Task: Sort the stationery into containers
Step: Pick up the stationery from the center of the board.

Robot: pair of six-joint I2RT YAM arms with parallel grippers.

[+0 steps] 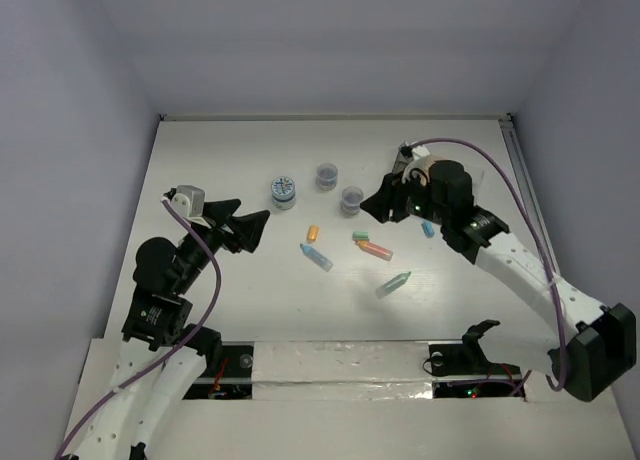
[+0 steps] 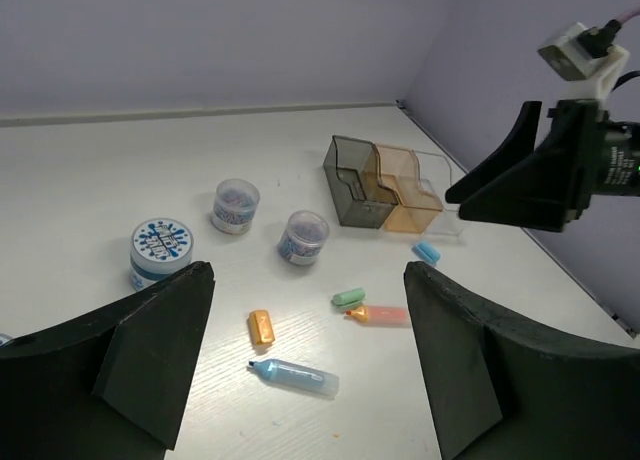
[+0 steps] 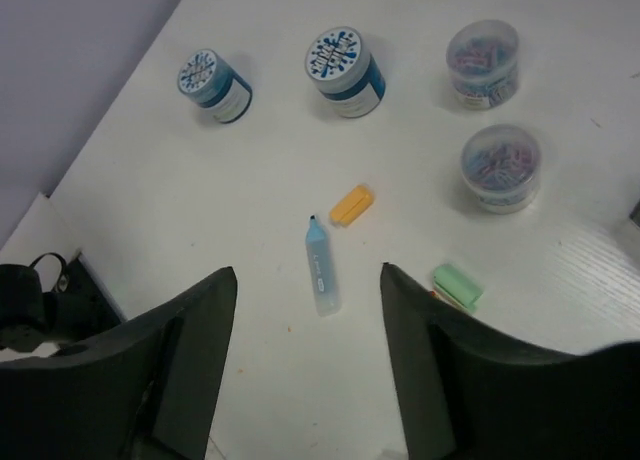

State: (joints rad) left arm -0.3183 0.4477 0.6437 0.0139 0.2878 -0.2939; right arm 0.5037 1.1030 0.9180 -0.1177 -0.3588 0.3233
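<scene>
Both grippers hover open and empty. My left gripper (image 1: 250, 222) (image 2: 308, 275) is at the left and my right gripper (image 1: 372, 202) (image 3: 308, 270) is at the right of the scattered stationery. On the table lie an orange stick (image 1: 313, 232), a light blue highlighter (image 1: 317, 257), a green stick (image 1: 361, 237), a salmon stick (image 1: 376, 250), a mint highlighter (image 1: 393, 283) and a small blue stick (image 1: 428, 229). A blue-white jar (image 1: 284, 191) and two grey-topped jars (image 1: 327, 174) (image 1: 351, 199) stand behind them. A second blue-white jar (image 3: 213, 83) shows in the right wrist view. The dark grey tray (image 2: 350, 175), tan tray (image 2: 400, 192) and clear tray (image 2: 442, 198) stand joined, hidden behind the right arm from above.
The right arm (image 2: 545, 175) hangs just in front of the trays. The left and back walls close in the white table (image 1: 230, 300). Its near edge carries the arm bases and a black bracket (image 1: 470, 345).
</scene>
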